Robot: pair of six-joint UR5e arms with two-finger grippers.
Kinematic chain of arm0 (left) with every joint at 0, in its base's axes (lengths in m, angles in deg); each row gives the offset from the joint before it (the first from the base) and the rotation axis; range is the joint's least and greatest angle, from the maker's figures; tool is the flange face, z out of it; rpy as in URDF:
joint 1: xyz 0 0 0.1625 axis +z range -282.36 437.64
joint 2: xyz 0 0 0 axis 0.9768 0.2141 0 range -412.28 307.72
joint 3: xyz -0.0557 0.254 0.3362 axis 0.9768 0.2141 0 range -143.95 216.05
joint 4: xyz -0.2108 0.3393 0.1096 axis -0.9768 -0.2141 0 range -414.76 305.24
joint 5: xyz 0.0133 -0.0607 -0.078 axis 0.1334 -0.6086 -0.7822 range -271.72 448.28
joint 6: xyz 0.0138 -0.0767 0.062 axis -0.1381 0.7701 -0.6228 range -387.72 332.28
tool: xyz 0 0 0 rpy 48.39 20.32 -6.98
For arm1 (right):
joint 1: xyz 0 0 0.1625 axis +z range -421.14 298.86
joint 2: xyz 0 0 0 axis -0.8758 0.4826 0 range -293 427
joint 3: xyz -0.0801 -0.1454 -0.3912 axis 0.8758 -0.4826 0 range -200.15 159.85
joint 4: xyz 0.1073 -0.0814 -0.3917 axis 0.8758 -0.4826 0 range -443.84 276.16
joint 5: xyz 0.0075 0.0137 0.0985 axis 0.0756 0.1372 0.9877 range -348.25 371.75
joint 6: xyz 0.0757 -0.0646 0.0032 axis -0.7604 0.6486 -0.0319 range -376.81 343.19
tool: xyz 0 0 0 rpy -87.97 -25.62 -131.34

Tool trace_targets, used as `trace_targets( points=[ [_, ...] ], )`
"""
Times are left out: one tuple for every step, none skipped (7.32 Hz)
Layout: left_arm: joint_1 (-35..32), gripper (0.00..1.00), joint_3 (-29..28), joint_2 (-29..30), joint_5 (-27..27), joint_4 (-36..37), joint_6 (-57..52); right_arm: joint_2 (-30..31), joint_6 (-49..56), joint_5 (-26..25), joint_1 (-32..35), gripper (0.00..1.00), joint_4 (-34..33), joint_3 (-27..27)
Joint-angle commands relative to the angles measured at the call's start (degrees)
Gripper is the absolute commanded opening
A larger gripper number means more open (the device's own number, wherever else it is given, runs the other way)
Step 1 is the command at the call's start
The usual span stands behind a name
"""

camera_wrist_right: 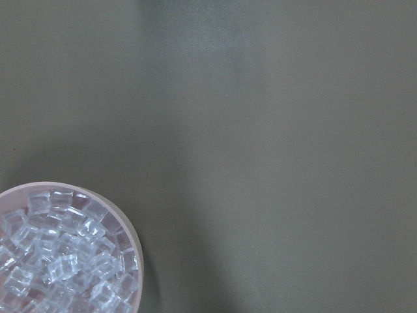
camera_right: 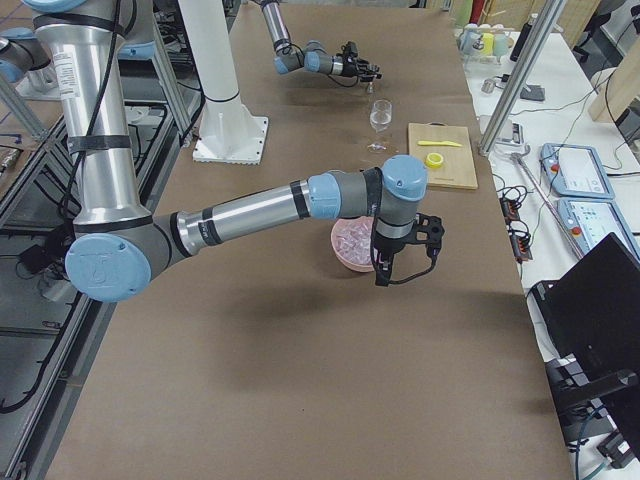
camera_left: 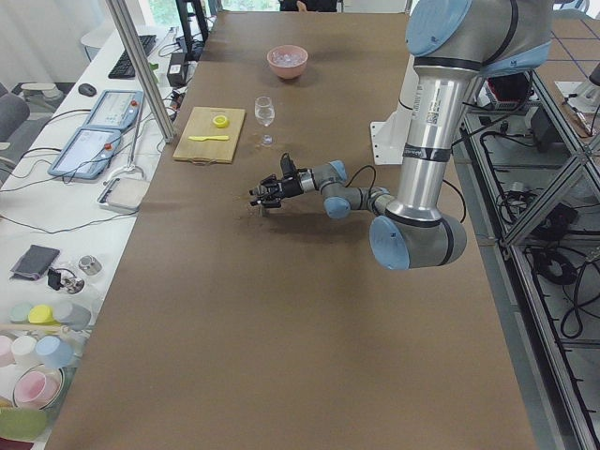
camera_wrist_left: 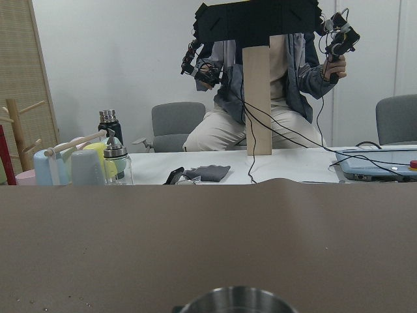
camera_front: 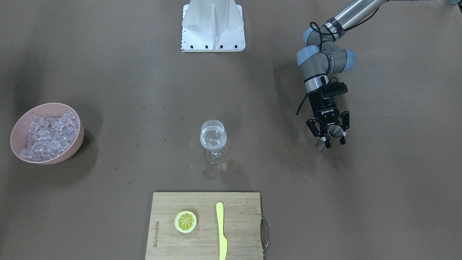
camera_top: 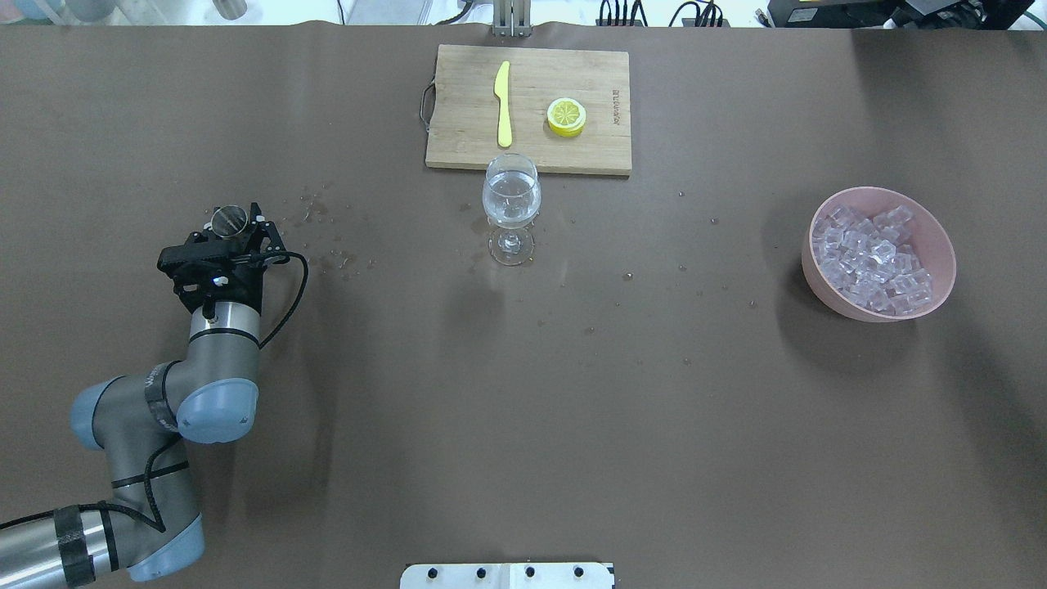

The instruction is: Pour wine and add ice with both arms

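Note:
A stemmed wine glass (camera_front: pixel 213 139) stands mid-table with clear wine (camera_top: pixel 511 209) in its bowl. My left gripper (camera_front: pixel 335 141) is held level, low over the table on my left side, with its fingers against a small steel cup (camera_front: pixel 335 131) that stands upright; the cup's rim shows in the left wrist view (camera_wrist_left: pixel 231 300). A pink bowl (camera_front: pixel 74 151) holds a heap of ice cubes (camera_front: pixel 50 135) on my right. My right gripper (camera_right: pixel 382 272) points down beside the bowl (camera_right: pixel 350 245). It shows only in the exterior right view, and it is open.
A wooden cutting board (camera_front: pixel 242 220) lies beyond the glass, carrying a lemon slice (camera_front: pixel 185 221) and a yellow knife (camera_front: pixel 221 231). Small droplets (camera_front: pixel 299 159) speckle the brown table between the cup and the glass. The white mounting base (camera_front: pixel 213 27) stands at my side.

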Motion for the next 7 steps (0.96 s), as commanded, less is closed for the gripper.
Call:
trace_targets(
  points=[
    [0.0, 0.98, -0.04, 0.0, -0.01, 0.0, 0.0, 0.0, 0.0, 0.0, 0.0, 1.0, 0.0, 0.0],
    [0.0, 0.98, -0.04, -0.09, -0.1, 0.0, 0.0, 0.09, 0.0, 0.0, 0.0, 1.0, 0.0, 0.0],
    [0.09, 0.98, -0.13, -0.18, -0.45, 0.0, 0.0, 0.09, 0.0, 0.0, 0.0, 1.0, 0.0, 0.0],
    [0.17, 0.98, -0.04, -0.35, -2.02, -0.09, 0.09, 0.09, 0.0, 0.0, 0.0, 1.0, 0.0, 0.0],
    [0.61, 0.98, 0.05, -0.7, -2.29, -0.26, 0.17, 0.17, 0.0, -0.09, 0.0, 1.0, 0.0, 0.0],
    [1.31, 0.98, 1.09, -1.14, -2.3, -0.26, 0.26, 0.44, 0.0, -0.09, 0.0, 1.0, 0.09, 0.0],
    [2.27, 0.98, 2.06, -1.4, -2.38, -0.26, 0.35, 0.44, 0.0, -0.09, 0.0, 1.0, 0.0, 0.0]
  ],
)
